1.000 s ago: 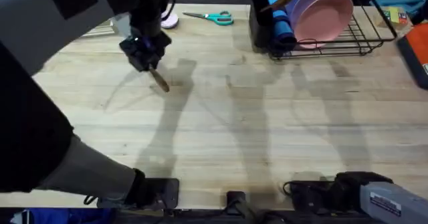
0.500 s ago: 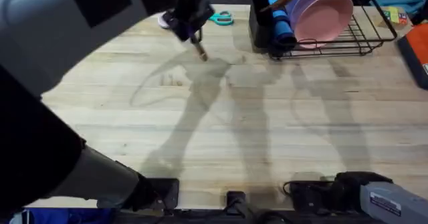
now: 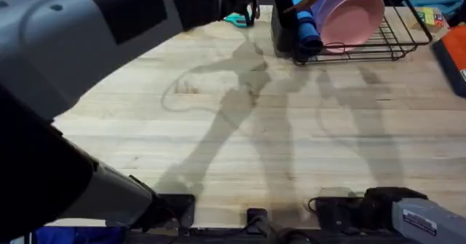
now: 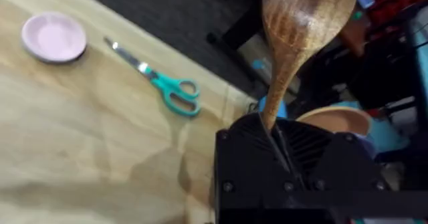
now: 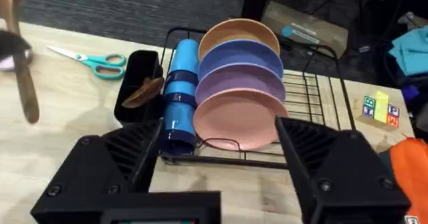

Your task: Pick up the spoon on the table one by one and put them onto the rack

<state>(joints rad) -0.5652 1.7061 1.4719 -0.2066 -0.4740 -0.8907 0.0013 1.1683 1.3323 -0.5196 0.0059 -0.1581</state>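
While clamped in left hand (image 4: 277,140), spoon (image 4: 301,23) raised, near rack (image 5: 321,97)

The dish rack (image 5: 314,110) stands at the far right of the bench (image 3: 291,127). In it a row of plates (image 5: 235,117) stands on edge, one behind another. Just left of the plates a row of blue cups stands in the rack, and left of that is the utensil holder (image 5: 137,83), with a spoon (image 5: 144,92) lying in it. Left of the holder, scissors (image 5: 90,59) lie at the bench's far edge, and a small dish (image 4: 54,37) lies farther left. The left gripper (image 4: 277,140) holds another wooden spoon (image 4: 297,30) between its fingers, above the far edge near the scissors. A toy block (image 5: 379,109) lies right of the rack.
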